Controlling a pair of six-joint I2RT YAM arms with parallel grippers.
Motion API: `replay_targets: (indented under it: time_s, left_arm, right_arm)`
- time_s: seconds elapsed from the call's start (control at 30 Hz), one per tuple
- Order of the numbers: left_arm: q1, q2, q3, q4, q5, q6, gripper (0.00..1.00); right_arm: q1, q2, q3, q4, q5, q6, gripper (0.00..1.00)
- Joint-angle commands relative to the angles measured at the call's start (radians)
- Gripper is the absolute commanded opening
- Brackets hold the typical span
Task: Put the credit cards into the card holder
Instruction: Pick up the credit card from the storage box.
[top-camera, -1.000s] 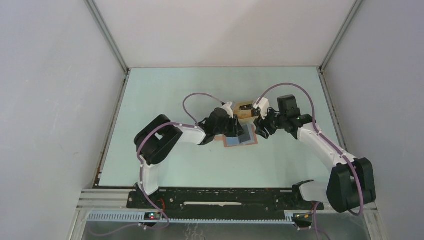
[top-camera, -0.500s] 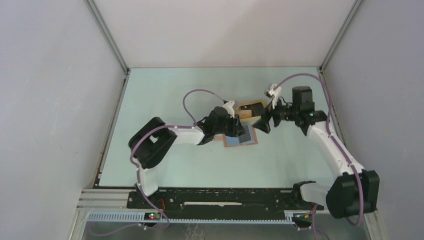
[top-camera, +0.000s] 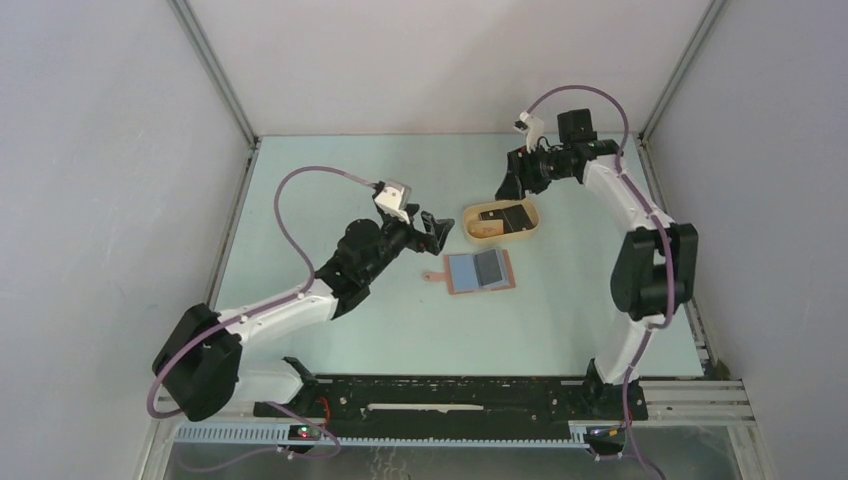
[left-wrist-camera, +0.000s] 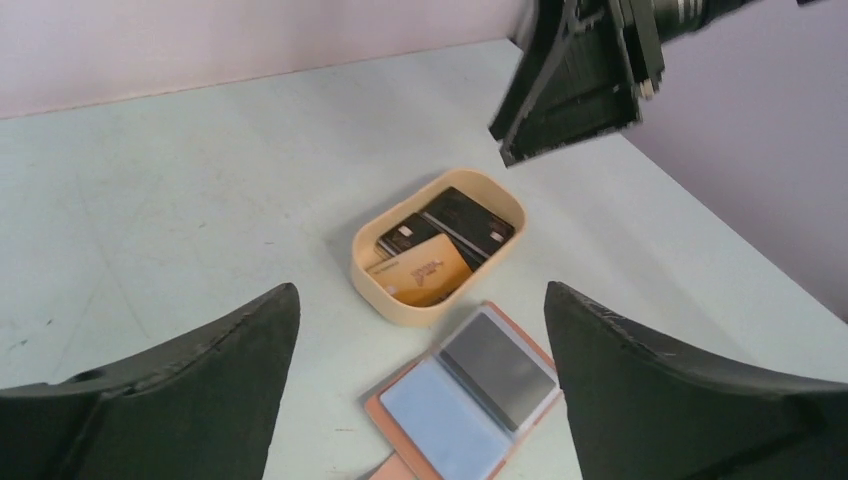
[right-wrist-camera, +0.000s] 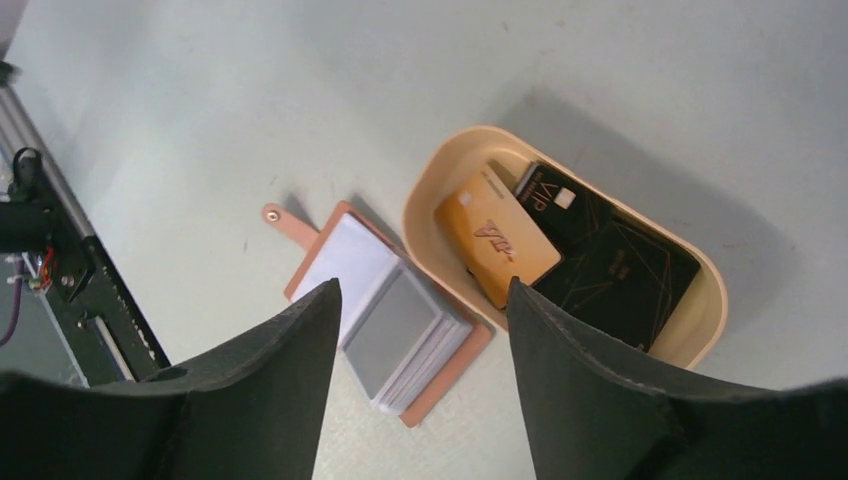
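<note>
both grippers are empty. your left gripper (top-camera: 432, 230) is spread wide, and your right gripper (top-camera: 507, 186) gapes too, hovering by the beige tray (top-camera: 466, 222). the orange card (right-wrist-camera: 497, 247) lies in that tray against the black pieces (right-wrist-camera: 610, 270). the card holder (top-camera: 478, 271) lies open and flat just beside it. you look to be between cards, so next comes a careful edge pinch on the orange one. around it all are a pale green tabletop (top-camera: 330, 180) and plain white walls (top-camera: 450, 60).
</note>
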Motion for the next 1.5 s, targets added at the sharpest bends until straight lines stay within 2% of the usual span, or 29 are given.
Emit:
replay_targets:
  time_s: [0.0,0.07,0.17,0.23,0.37,0.77,1.47]
  left_arm:
    - [0.078,0.047,-0.013,0.074,-0.008,-0.01,1.0]
    - [0.129,0.105,-0.003,0.087,0.136,-0.092,1.0]
    - [0.177,0.205,-0.021,0.201,0.27,-0.235,0.99]
    - [0.185,0.273,-0.01,0.251,0.325,-0.301,0.94]
    - [0.192,0.39,0.085,0.185,0.406,-0.369,0.82]
    - [0.194,0.585,0.218,0.14,0.54,-0.49,0.71]
    - [0.192,0.62,0.252,0.109,0.573,-0.5,0.69]
  right_arm:
    - [0.009,0.115,0.113,-0.144,0.099,0.033,0.68]
    - [0.007,0.167,0.134,-0.155,0.105,0.053,0.64]
    - [0.006,0.209,0.131,-0.137,0.133,0.093,0.62]
    - [0.006,0.234,0.122,-0.123,0.14,0.124,0.61]
    - [0.007,0.269,0.115,-0.106,0.125,0.18,0.61]
    - [0.007,0.36,0.138,-0.098,0.098,0.241,0.55]
    - [0.028,0.384,0.15,-0.103,0.016,0.251,0.51]
